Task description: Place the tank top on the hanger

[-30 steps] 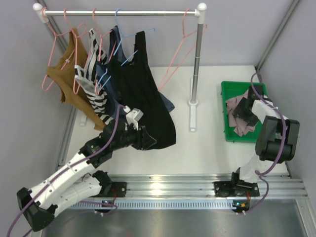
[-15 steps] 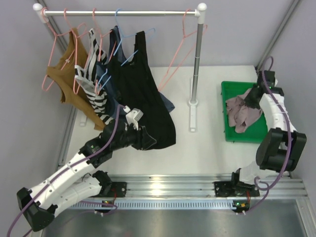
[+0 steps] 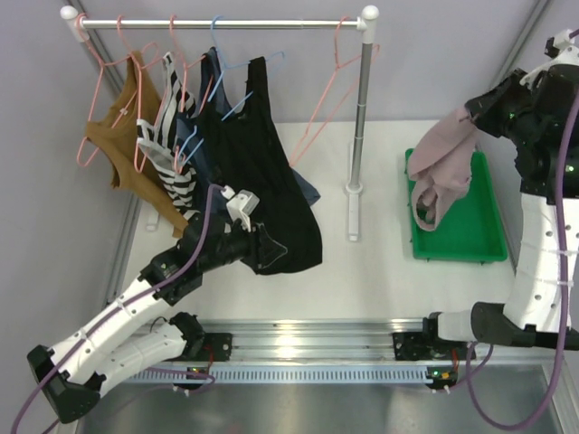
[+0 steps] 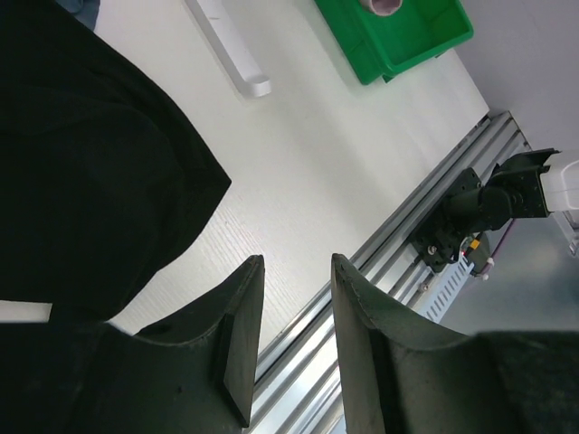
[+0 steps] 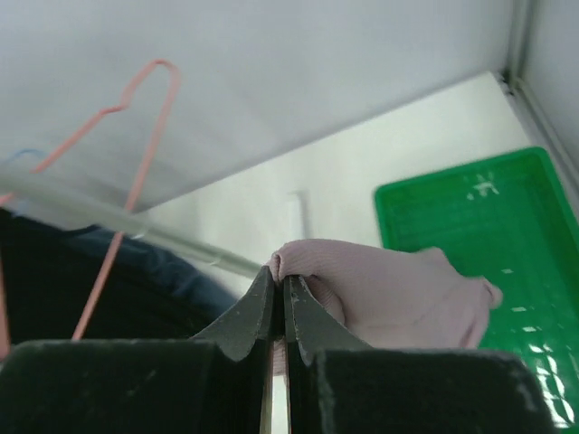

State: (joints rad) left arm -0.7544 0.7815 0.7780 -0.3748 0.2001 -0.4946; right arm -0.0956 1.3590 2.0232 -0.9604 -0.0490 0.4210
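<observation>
Fabric of the tank top (image 3: 445, 163) hangs from the right end effector (image 5: 279, 285), pinched tight, high over the counter's (image 3: 380, 271) right edge so it drapes free for the hanger (image 5: 129, 194); left end effector (image 4: 294, 271) gapes empty.

tank top (image 3: 445, 163), look: dusty mauve-pink, plain, thin soft fabric.
tank top, state: bunched, one upper fold pinched between the closed jaws of the right gripper (image 5: 279, 287); the rest droops below in loose folds.
tank top, place: at 2 o'clock in the top view, hanging in the air over the left rim of the green tray (image 3: 461, 237); whether its lowest fold touches the tray cannot be told.
hanger (image 3: 327, 86), look: thin salmon-pink wire triangle with a hook top.
hanger, pose: hook over the rail (image 3: 217, 23) near its right end, just beside the post (image 3: 360, 108); the triangle slants down toward 7 o'clock.
hanger, place: about 12 o'clock in the top view, at 10 o'clock from the tank top, well apart from it.
</observation>
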